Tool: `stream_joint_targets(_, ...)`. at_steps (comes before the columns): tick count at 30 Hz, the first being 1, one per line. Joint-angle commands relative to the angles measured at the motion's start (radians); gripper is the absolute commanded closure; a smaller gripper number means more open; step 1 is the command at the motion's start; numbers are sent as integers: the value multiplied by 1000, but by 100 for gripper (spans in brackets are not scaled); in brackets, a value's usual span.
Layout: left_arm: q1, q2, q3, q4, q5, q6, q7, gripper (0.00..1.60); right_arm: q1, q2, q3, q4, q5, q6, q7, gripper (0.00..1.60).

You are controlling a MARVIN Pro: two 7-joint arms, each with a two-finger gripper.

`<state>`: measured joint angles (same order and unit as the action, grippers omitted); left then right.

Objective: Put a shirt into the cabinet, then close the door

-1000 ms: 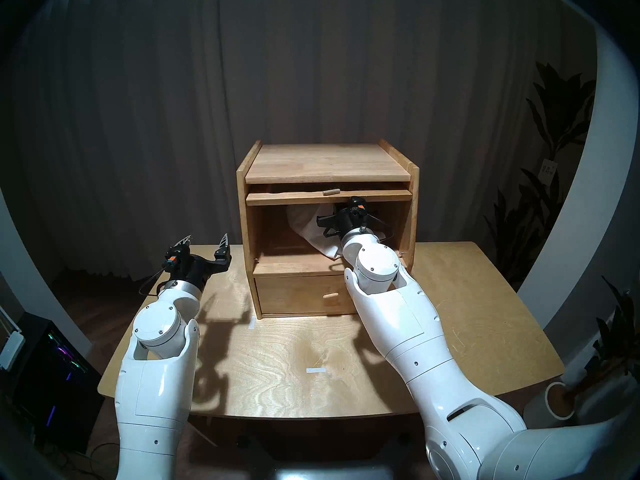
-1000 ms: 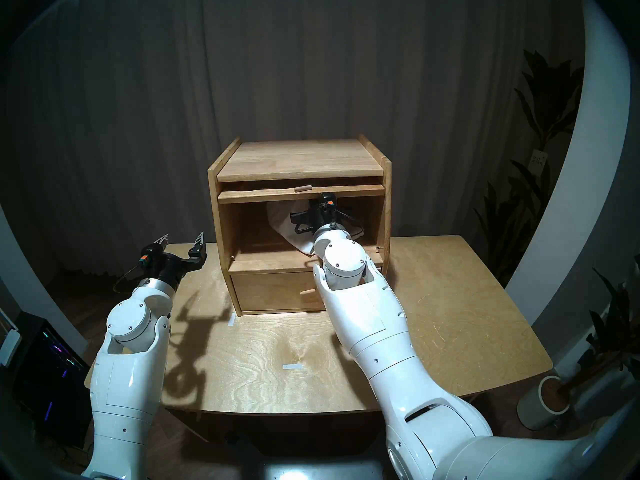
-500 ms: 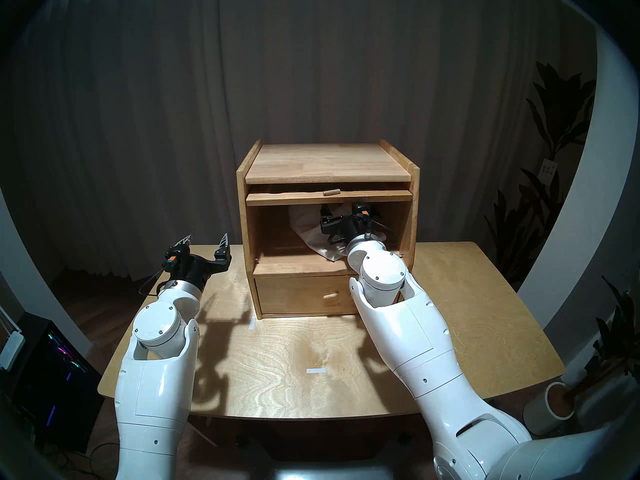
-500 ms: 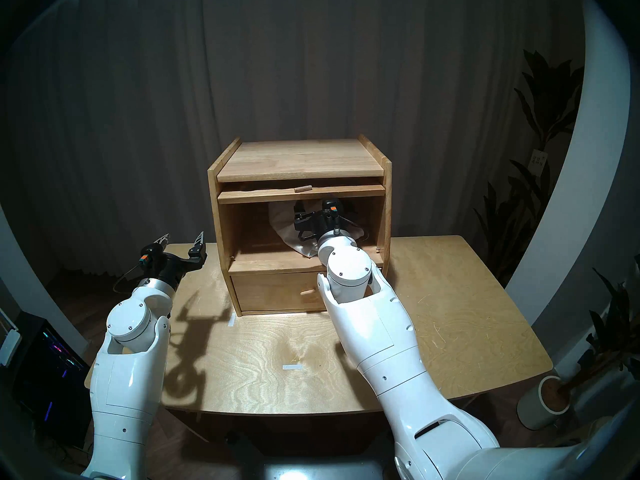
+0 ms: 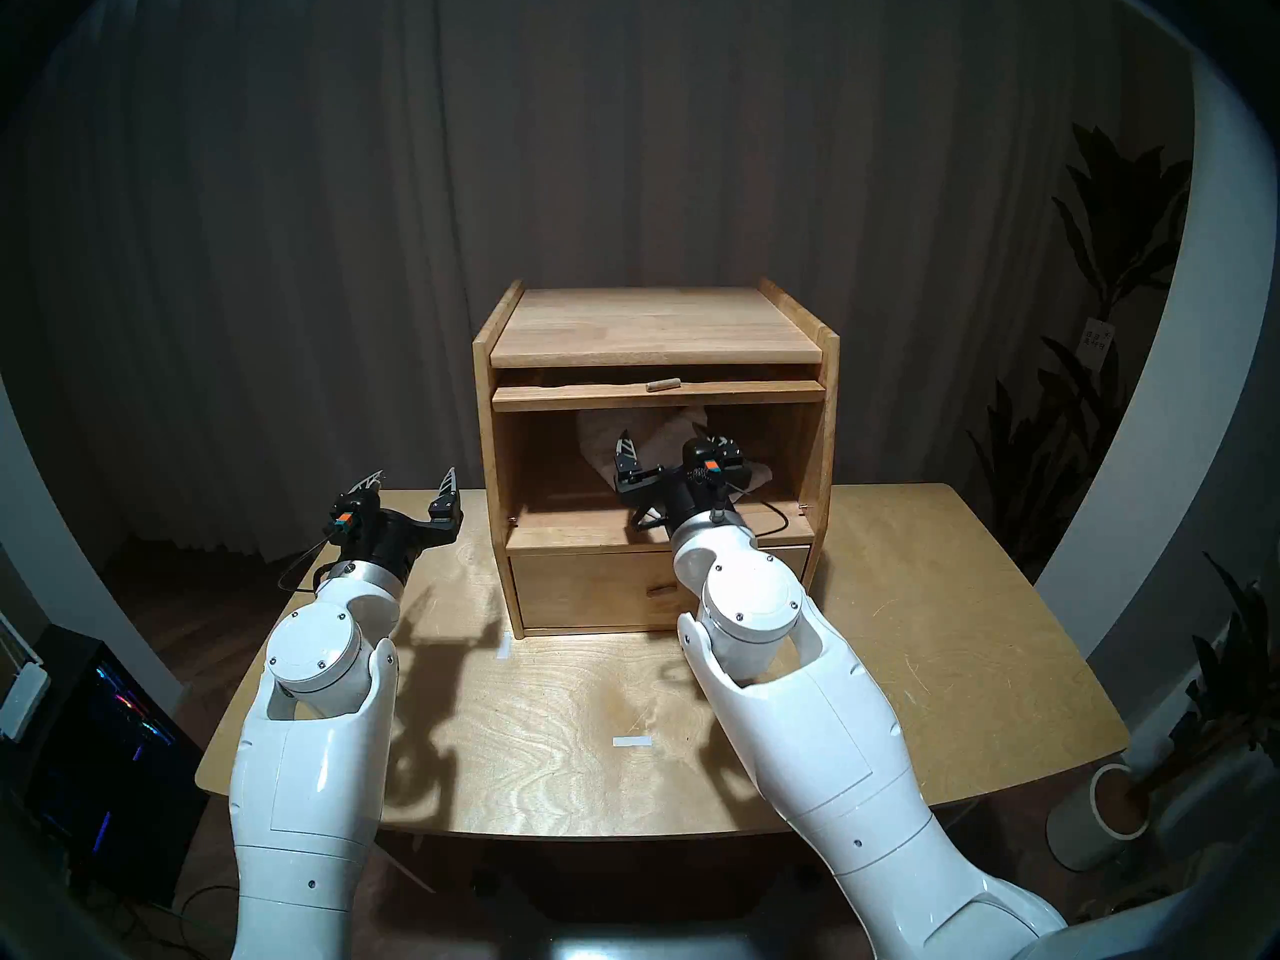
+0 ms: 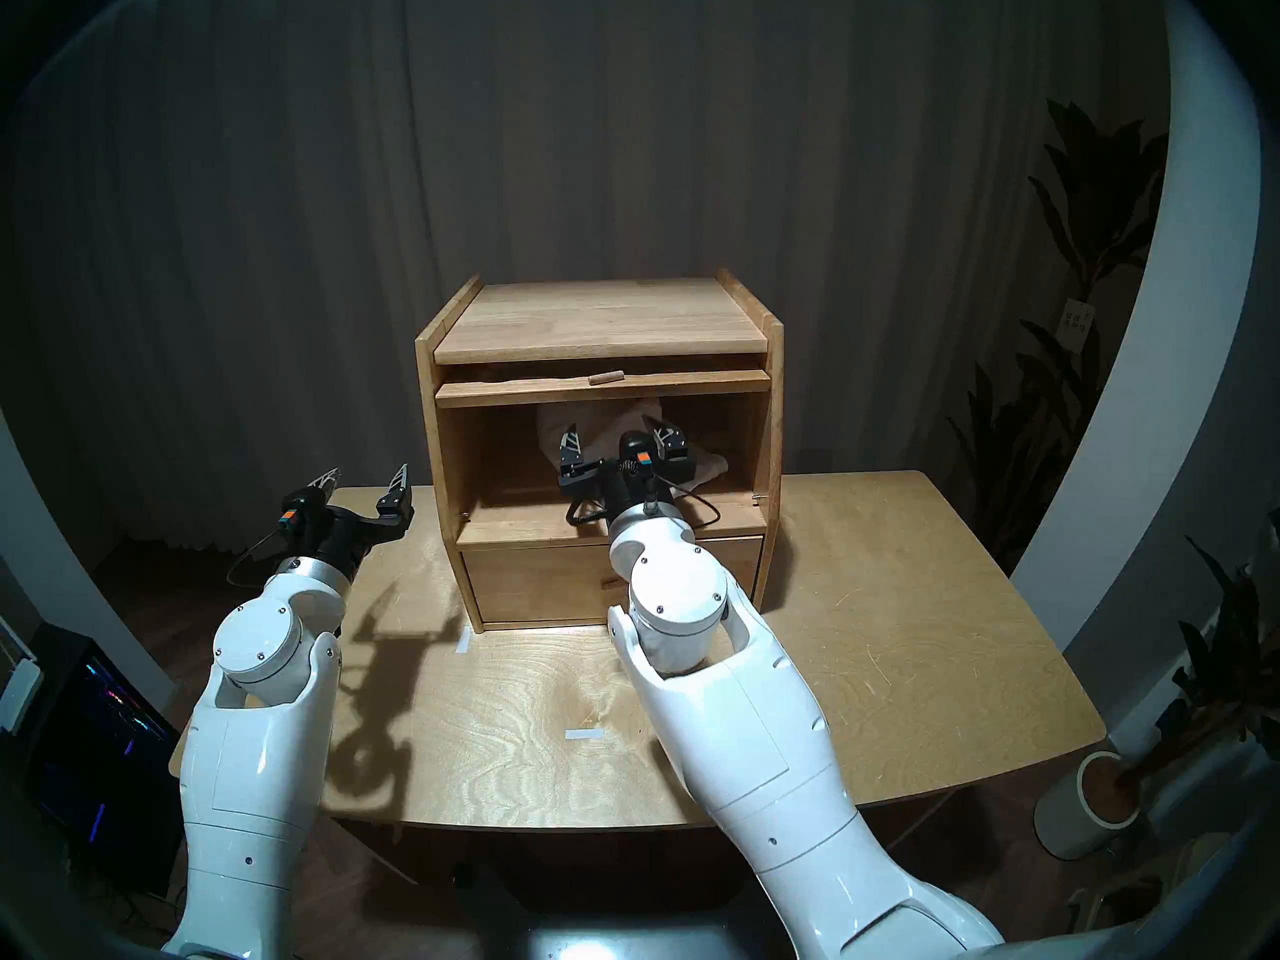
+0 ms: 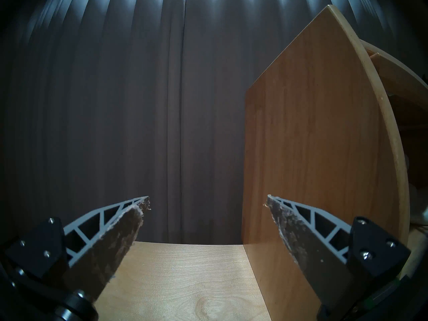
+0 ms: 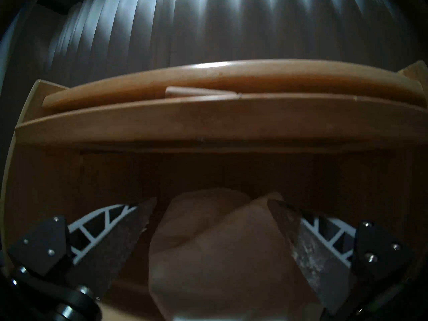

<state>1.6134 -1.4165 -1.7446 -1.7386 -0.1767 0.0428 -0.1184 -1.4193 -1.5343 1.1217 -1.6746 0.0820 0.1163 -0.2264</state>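
The light-wood cabinet [image 5: 654, 328] [image 6: 599, 318] stands at the back of the table. Its door [image 5: 748, 392] [image 6: 692, 383] [image 8: 208, 123] is raised flat under the top, peg handle [image 5: 663, 384] [image 8: 185, 91] running side to side. The white shirt [image 5: 665, 425] [image 6: 609, 418] [image 8: 215, 244] lies crumpled in the upper compartment. My right gripper [image 5: 675, 446] [image 6: 616, 433] [image 8: 212, 201] is open at the compartment's mouth, its fingers either side of the shirt without gripping it. My left gripper [image 5: 412, 484] [image 6: 363, 477] [image 7: 207, 201] is open and empty beside the cabinet's left wall [image 7: 312, 151].
Below the compartment is a shut drawer [image 5: 589, 588], its knob partly hidden by my right wrist. Two white tape marks [image 5: 632, 742] [image 5: 503, 645] lie on the table [image 5: 554, 730]. A potted plant [image 5: 1115, 810] stands right of the table, a computer case [image 5: 104, 730] left.
My right gripper opened, let go of the shirt, and drew back and down toward the compartment's front. The shirt settled inside. The left arm has not moved.
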Motion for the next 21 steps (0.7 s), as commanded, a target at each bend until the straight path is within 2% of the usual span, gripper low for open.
stream_joint_targets(1,-13,1,1,-16,-1,-5,-1,0,-115,45,-11,-113,18,37,-57,0)
stream_joint_targets(3,-13,1,1,-15,-1,-5,-1,0,-135,48,-17,-128,17,43,-69,0)
stream_joint_targets(4,-13,1,1,-15,-1,-5,-1,0,-152,49,-20,-144,17,47,-77,57)
stream_joint_targets(5,-13,1,2,-15,-1,-5,-1,0,-170,50,-23,-161,13,50,-82,92)
stream_joint_targets(6,-13,1,2,-15,-1,-5,-1,0,-185,53,-27,-173,13,54,-91,160)
stream_joint_targets(12,-13,2,2,-14,-1,-5,-1,0,-247,96,-62,-249,-14,79,-132,160)
stream_joint_targets(20,-14,3,2,-14,-2,-6,0,0,-345,157,-62,-356,-56,121,-214,160)
stream_joint_targets(21,-14,3,3,-15,-2,-6,0,0,-345,157,-59,-348,-66,123,-221,160)
